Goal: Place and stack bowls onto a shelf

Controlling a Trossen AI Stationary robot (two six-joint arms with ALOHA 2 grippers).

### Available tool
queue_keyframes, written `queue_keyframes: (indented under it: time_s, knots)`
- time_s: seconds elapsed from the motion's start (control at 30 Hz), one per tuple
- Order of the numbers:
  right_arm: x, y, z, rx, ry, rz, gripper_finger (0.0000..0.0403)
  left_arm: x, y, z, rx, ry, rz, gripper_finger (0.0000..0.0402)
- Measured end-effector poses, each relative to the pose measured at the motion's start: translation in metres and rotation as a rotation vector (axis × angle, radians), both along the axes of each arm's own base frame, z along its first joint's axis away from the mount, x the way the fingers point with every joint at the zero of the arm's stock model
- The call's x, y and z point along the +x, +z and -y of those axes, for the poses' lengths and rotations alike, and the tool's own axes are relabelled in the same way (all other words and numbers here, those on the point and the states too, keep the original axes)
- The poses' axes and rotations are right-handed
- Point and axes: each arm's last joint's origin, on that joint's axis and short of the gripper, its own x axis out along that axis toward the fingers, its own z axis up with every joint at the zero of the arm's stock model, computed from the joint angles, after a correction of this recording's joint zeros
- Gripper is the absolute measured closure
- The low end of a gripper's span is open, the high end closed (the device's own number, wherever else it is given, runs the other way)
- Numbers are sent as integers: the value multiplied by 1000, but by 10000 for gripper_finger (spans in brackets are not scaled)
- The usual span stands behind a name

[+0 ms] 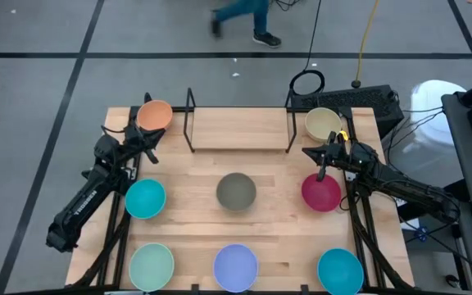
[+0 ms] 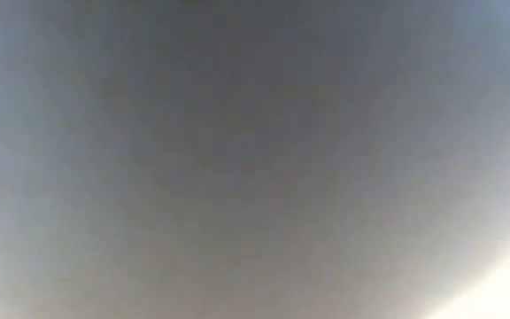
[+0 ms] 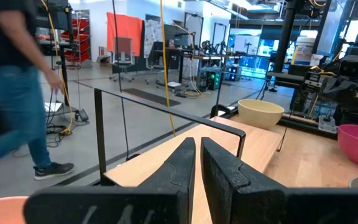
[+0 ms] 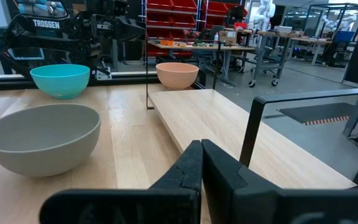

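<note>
On the bench, we have both end effectors closed, empty: left end effector [image 1: 148, 136] just beside orange bowl [image 1: 154, 115], right end effector [image 1: 324, 156] between cream bowl [image 1: 323, 124] and magenta bowl [image 1: 321, 192]; shelf [image 1: 240, 129] bare between them.

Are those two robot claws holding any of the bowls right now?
No. The left claw and the right claw are both shut on nothing, hovering near the shelf; all bowls sit on the table.

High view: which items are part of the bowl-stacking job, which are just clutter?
Job: shelf; orange bowl, cream bowl, olive-grey bowl, magenta bowl, two teal bowls, mint bowl, lavender bowl.
Clutter: keyboard, cables, passing person.
</note>
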Motion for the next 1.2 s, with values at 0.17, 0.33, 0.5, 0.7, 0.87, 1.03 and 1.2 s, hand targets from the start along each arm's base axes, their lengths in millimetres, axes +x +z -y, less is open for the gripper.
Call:
queue_keyframes:
  time_s: [0.17,0.33,0.5,0.7,0.87,1.03,1.2]
  knots:
    - [0,0,0,0,0,0,403,0,0,0,0,0,0,371]
    - [0,0,0,0,0,0,403,0,0,0,-1,0,0,371]
    - [0,0,0,5,0,2,403,0,0,0,-11,-1,7,371]
    - [0,0,0,7,0,3,403,0,0,0,-22,-1,17,371]
    - [0,0,0,7,0,3,403,0,3,0,-40,-5,63,371]
    - [0,1,0,2,0,10,403,-1,13,1,-22,-19,163,371]
    - [0,7,0,-43,0,63,403,-2,32,7,42,-88,245,371]
